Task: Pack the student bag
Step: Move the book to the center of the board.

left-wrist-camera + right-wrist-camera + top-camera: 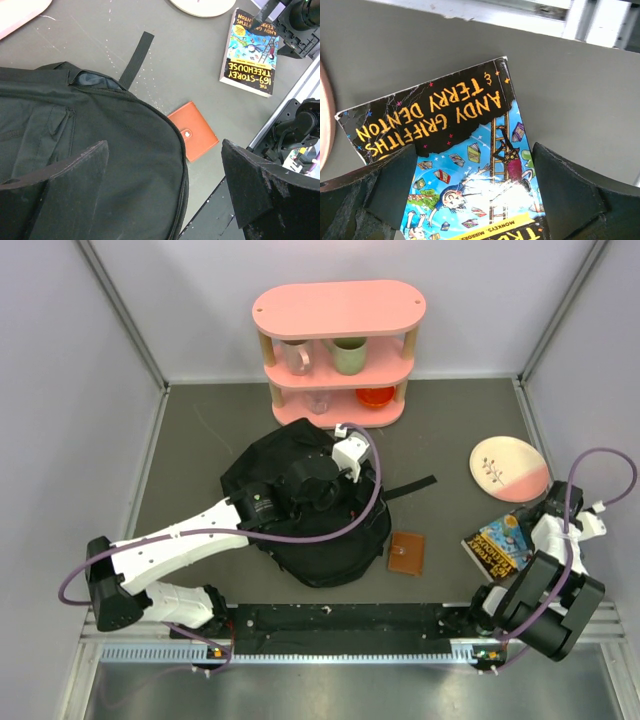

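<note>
Black student bag (pixel 322 552) edge beside brown wallet (pixel 405 553)

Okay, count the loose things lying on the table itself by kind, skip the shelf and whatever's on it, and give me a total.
Backpack: 1
Wallet: 1
Book: 1
Plate: 1
Total: 4

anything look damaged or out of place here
The paperback book looks worn: white crease lines crack the dark upper corner of its cover near the author names. White specks are scattered over the grey table beside the black backpack. Nothing else stands out.
</note>
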`<state>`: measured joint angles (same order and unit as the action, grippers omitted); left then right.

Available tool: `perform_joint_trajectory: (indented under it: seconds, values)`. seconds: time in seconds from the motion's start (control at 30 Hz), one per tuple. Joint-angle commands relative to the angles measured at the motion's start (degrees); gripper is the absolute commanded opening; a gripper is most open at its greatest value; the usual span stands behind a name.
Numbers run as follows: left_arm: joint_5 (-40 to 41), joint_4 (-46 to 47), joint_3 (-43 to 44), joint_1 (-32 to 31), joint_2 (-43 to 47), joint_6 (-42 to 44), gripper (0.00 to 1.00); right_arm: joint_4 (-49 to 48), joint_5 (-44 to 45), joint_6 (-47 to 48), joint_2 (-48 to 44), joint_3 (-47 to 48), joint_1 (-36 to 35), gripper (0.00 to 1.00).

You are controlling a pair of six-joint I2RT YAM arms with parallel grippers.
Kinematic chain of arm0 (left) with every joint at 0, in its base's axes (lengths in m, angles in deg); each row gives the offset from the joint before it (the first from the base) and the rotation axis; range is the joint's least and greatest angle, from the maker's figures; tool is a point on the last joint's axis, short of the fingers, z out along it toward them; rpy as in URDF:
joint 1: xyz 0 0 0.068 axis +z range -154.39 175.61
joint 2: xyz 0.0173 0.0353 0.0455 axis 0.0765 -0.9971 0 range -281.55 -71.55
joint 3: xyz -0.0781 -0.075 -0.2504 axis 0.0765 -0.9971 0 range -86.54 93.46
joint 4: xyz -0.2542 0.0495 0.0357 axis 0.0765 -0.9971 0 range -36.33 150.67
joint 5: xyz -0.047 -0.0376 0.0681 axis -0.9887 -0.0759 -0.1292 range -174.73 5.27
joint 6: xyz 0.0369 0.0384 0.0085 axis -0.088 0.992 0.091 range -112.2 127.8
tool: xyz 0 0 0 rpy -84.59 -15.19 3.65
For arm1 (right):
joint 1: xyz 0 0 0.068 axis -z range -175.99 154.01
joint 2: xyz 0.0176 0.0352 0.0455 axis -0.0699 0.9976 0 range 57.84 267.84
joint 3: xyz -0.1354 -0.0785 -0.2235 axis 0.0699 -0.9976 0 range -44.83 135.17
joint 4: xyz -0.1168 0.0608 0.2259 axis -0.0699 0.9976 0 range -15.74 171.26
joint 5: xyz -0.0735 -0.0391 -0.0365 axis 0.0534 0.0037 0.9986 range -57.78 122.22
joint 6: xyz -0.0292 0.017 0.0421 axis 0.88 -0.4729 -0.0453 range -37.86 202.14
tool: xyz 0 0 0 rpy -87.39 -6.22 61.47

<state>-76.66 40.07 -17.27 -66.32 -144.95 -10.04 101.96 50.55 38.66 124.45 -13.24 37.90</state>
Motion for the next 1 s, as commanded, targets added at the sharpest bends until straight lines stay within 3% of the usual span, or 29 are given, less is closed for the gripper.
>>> perform_joint_trajectory:
  seconds: [0.0, 0.37, 0.63, 0.8, 0.97]
  values:
    - [-0.5, 1.9, 2.2, 0.1, -0.2, 0.6, 0.99, 0.1, -13.1, 4.8, 1.7, -3.5, -0.3, 0.93]
    - [-1.8, 3.4, 3.3, 0.2, -3.6, 0.4, 0.99, -1.5, -26.1, -2.6, -13.0, -11.8, -8.8, 0.87]
    - [-4.8, 3.9, 8.1, 0.6, -10.2, -0.8, 0.99, -3.2, -31.7, -4.9, -14.8, -12.3, -13.2, 0.86]
    - [-7.8, 5.4, 9.9, 2.3, -13.4, -2.5, 0.99, 2.3, -34.3, 0.9, -22.4, -6.6, -14.4, 0.85]
    - [-12.2, 6.6, 13.3, 3.5, -18.7, -5.1, 0.99, 8.0, -25.6, 6.0, -26.7, 3.7, -14.2, 0.91]
